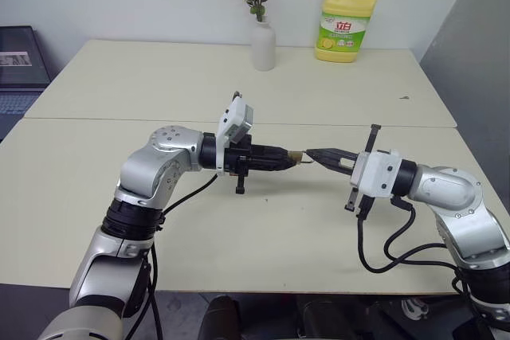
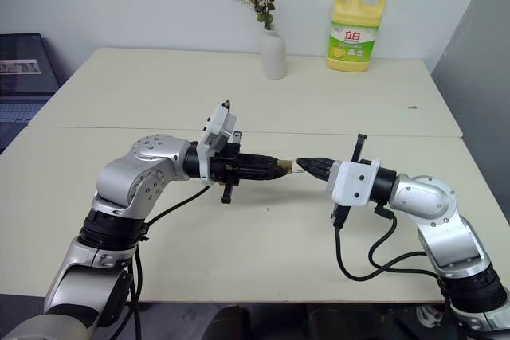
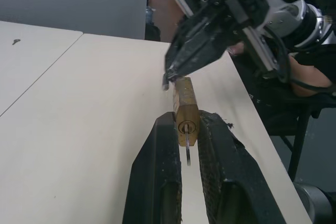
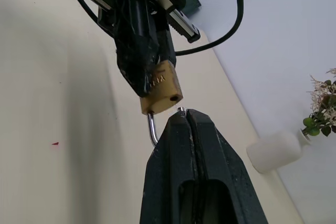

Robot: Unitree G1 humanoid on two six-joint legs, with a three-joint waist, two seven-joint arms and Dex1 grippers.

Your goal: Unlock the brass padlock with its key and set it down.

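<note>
Above the middle of the worktop [image 1: 96, 220], the left gripper [image 2: 280, 168] is clamping the brass padlock [image 3: 186, 109] in its jaws, long axis pointing right, while the right gripper [image 1: 312, 154] is beside the shackle [image 4: 152, 129] with clenched jaws.

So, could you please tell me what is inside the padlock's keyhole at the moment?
In the left wrist view, a thin silver key hangs from the keyhole of the brass padlock, which the left gripper clamps. The part of the key that sits inside the lock is hidden.
</note>
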